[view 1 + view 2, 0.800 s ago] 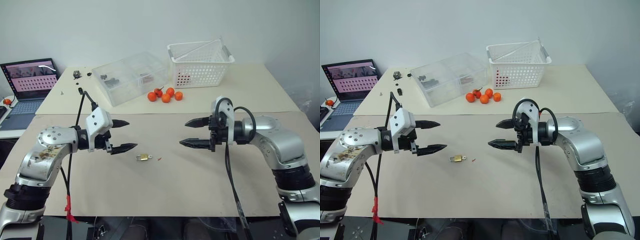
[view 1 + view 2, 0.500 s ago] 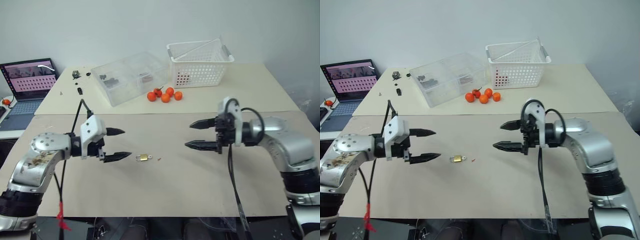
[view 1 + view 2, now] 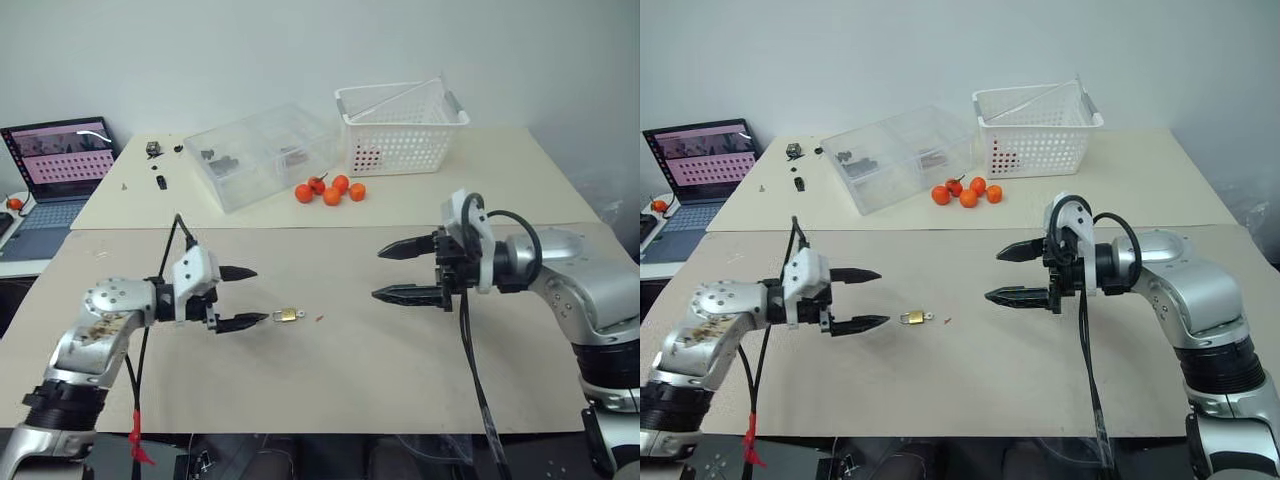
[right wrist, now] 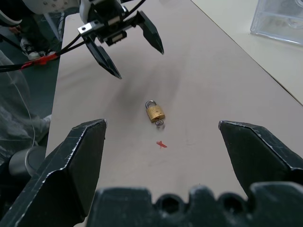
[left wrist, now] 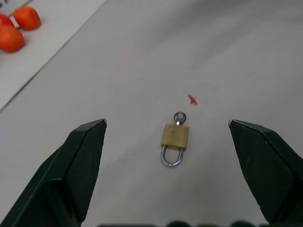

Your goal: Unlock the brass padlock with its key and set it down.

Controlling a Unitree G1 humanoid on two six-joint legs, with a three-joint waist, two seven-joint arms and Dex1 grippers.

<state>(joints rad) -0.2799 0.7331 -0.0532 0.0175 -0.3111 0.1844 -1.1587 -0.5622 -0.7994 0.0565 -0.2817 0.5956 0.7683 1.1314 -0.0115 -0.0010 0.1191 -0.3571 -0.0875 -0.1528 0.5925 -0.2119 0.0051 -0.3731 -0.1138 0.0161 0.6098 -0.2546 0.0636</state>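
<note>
Lying flat on the beige table, well in from every edge and nearer the front one, the small yellow-brass padlock with its silvery shackle has a small silvery key at its base. My left gripper hangs just beside it, jaws wide, empty. My right gripper hovers well apart, equally spread, holding nothing.

Left gripper: jaws wide apart, pointing inward, low over surface | Right gripper: jaws wide apart, pointing inward, raised higher
</note>
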